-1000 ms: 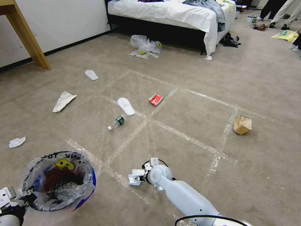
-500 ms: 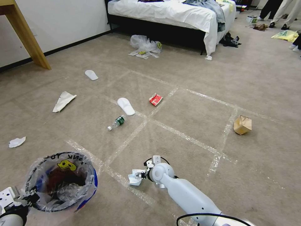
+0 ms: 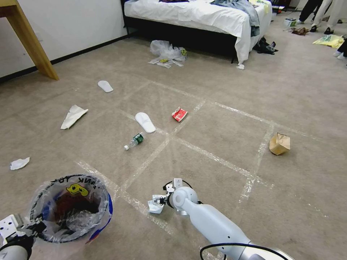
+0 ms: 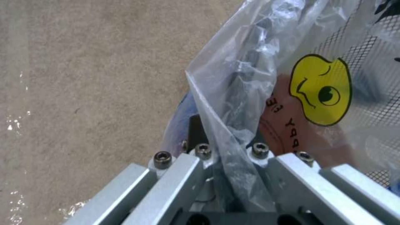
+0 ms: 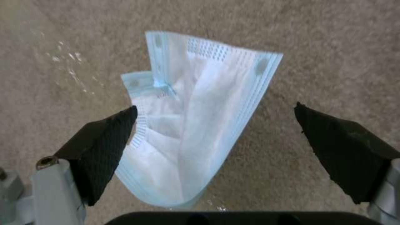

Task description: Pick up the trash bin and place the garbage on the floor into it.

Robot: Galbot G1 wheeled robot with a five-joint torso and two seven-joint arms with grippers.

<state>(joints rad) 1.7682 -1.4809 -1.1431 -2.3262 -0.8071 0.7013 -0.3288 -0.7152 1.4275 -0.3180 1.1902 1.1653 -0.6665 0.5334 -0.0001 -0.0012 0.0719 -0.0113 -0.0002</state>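
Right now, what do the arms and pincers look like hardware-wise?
Right arm: smooth pale grey-white shell, rounded wrist joint, black cable looped nearby. Right pincer: black textured wedge pads on silver mounts. Left pincer: bare ribbed aluminium fingers, dark hex screws, black base.

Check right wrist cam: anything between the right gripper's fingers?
Yes. In the right wrist view a crumpled face mask lies on the carpet between the open right gripper's fingers, not yet pinched.

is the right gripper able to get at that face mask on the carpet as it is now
Probably yes: the right gripper is open with its fingers either side of the face mask on the floor, nothing between them.
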